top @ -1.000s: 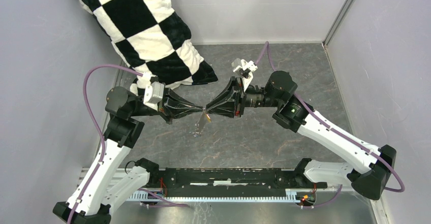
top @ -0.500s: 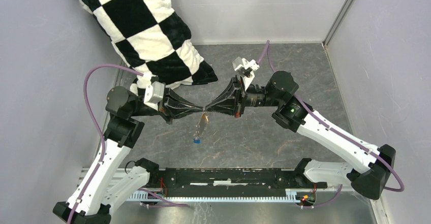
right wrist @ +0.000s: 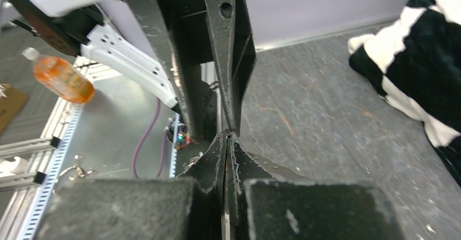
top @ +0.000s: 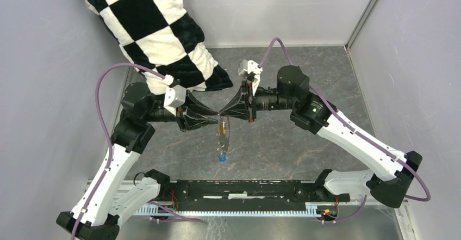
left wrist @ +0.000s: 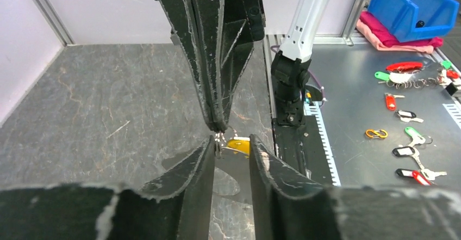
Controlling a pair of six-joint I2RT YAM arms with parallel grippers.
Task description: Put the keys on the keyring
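Walls (top: 43,98) of pale lilac close the cell at the left, top and right of the overhead view, with a metal post (top: 365,14) slanting up the upper-right corner. Between them lies the table (top: 304,147), a dark grey slab veined like stone, with pale scratches that show in the left wrist view. A black-and-white chequered pillow (top: 152,28) slumps from the upper left of the frame down onto the table's far left part. The left arm (top: 117,164) and right arm (top: 353,139), white with black joints and looped purple cables (top: 99,104), rise from a perforated metal rail (top: 244,210) along the bottom edge and meet nose to nose at centre frame. At the right of the left wrist view, a steel bench (left wrist: 359,158) carries a blue bin (left wrist: 413,6) and scattered coloured key tags (left wrist: 407,115). An orange bottle (right wrist: 60,77) lies at the left of the right wrist view. The left gripper (left wrist: 232,139) has its fingers apart, with nothing pinched between them. The right gripper (right wrist: 226,137) is pressed together on the top of the keyring (top: 222,139), which hangs straight down from the two tips at centre frame. The yellow key (left wrist: 239,145) sits just below the tips. The blue key (top: 221,157) dangles at the loop's lower end; I cannot tell whether it touches the table.
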